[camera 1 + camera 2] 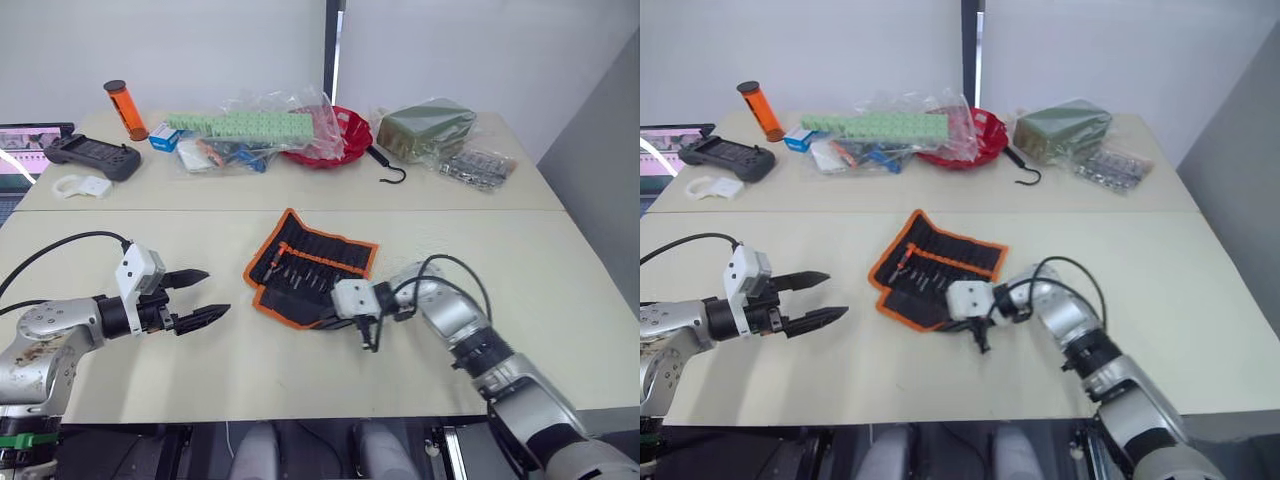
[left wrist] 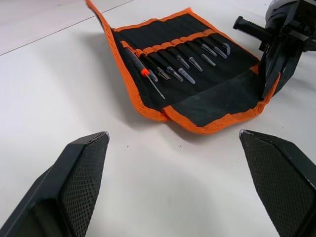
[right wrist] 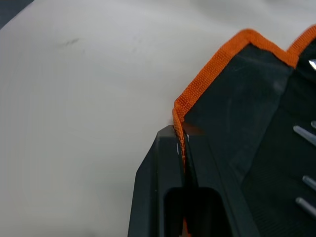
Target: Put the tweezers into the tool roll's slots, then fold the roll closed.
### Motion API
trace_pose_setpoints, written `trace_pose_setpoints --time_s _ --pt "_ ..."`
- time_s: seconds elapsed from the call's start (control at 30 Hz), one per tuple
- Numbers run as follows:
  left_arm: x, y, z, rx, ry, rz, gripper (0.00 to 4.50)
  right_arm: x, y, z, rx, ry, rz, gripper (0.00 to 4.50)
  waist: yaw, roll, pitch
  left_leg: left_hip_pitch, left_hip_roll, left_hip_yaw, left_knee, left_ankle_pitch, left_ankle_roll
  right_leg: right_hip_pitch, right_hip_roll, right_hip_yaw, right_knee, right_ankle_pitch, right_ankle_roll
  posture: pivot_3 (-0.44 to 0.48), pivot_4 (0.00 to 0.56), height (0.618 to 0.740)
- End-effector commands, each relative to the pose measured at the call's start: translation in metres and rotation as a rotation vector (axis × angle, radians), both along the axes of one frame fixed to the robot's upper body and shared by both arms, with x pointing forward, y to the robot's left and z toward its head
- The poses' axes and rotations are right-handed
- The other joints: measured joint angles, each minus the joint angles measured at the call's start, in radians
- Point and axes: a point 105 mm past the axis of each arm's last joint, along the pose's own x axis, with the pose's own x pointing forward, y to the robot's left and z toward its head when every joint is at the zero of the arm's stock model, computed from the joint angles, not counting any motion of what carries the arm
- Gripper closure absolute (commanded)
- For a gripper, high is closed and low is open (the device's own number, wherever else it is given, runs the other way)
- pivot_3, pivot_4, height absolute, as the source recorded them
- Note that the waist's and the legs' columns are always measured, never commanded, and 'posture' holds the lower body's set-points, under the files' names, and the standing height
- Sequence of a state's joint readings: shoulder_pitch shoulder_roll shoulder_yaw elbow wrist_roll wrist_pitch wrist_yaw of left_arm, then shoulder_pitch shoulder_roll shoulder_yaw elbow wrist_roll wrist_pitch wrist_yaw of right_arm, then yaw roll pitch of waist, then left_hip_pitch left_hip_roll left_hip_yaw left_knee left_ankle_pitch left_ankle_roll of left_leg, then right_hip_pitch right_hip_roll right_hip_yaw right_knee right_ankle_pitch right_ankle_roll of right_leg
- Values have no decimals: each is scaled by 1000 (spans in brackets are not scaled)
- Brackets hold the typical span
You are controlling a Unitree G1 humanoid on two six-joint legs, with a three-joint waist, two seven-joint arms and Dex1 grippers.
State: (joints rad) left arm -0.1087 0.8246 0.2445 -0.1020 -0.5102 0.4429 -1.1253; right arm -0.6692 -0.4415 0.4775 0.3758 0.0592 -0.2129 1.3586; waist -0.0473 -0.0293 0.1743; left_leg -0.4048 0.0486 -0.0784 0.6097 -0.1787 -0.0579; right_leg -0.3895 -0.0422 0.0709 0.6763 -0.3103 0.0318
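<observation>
The tool roll lies open in the middle of the table, a black pouch with orange piping. Several slim tweezers sit in its slots, their tips pointing toward the near flap. My right gripper is shut on the orange piping of the roll's near edge, with the flap corner slightly raised. My left gripper hovers open over bare table to the left of the roll, nothing between its fingers.
At the table's back stand an orange bottle, a black game controller, plastic bags of green parts, a red bowl, a black hook and a bagged green box. A seam crosses behind the roll.
</observation>
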Motion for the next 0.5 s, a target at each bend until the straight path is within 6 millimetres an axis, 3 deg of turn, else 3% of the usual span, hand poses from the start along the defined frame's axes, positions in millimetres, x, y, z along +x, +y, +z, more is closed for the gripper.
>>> trace_pose_setpoints --time_s 0.03,0.5 --pt "0 -4 6 16 -17 -51 0 9 -13 11 4 -60 19 4474 -3 0 0 0 0 0 0 0 0 0 0 0 0 0 0 0 150 740" --pt "2 -28 7 68 -52 -184 0 34 -25 18 -13 -207 -32 4474 5 0 0 0 0 0 1 0 0 1 0 0 0 0 0 0 150 740"
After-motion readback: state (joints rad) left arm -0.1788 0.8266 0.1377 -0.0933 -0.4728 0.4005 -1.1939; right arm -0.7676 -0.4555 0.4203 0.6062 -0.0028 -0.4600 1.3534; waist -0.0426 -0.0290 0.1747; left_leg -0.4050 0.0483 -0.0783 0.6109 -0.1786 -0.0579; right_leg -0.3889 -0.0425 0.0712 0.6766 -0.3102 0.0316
